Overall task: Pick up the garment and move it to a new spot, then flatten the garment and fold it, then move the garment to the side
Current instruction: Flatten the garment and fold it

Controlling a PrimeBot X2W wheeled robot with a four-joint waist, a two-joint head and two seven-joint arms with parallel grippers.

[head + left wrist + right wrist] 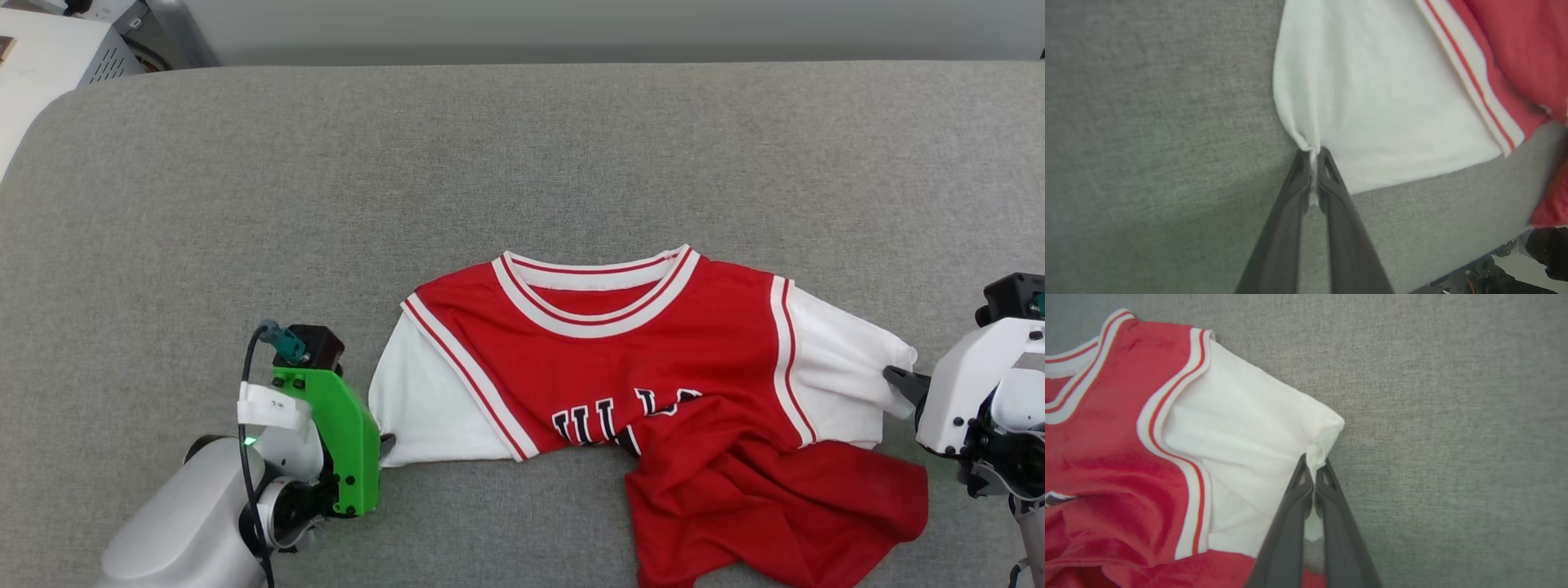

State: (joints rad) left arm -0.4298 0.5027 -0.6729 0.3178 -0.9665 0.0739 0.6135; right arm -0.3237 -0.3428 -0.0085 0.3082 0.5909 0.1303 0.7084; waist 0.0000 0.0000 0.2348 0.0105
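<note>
Left fingers (1292, 196) and right fingers (1296, 498), each pair seemingly pinched together.

The shirt (604, 359) has big black letters (608, 420) with white edges on its red front, in the lower middle of the head view. Only part of the word can be seen. It looks like "ULL", with a bit of one more letter after it. A fold of red cloth covers the bottom of the letters and the rest of the word. A small white tag (273, 406) at the lower left has tiny dark marks, too small to read.
</note>
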